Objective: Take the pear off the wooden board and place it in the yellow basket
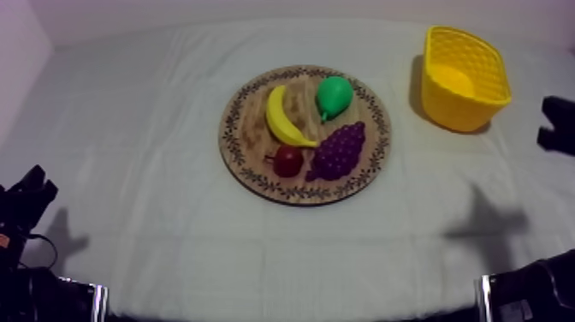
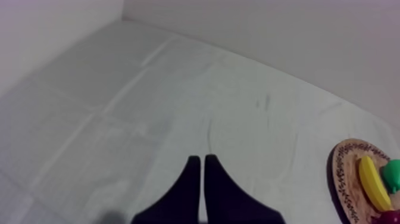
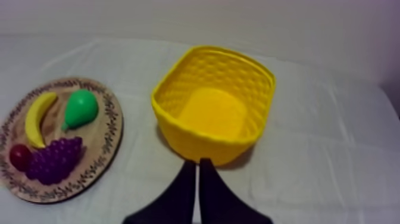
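Observation:
The green pear (image 1: 334,96) lies on the far right part of the round wooden board (image 1: 295,195) at mid-table, beside the banana (image 1: 282,116). The yellow basket (image 1: 458,107) stands at the back right with nothing in it. My left gripper (image 1: 36,180) sits low at the left, far from the board; in the left wrist view its fingers (image 2: 199,162) lie together as a narrow wedge over bare cloth. My right gripper (image 1: 558,124) hangs at the right edge near the basket; in the right wrist view it (image 3: 197,162) is shut, just in front of the basket (image 3: 196,140), the pear (image 3: 80,107) off to one side.
On the board with the pear are purple grapes (image 1: 338,150) and a small red fruit (image 1: 287,160). The board's rim (image 2: 339,173), banana (image 2: 373,183) and pear (image 2: 393,176) show past the left gripper. Cloth lies bare between board and basket.

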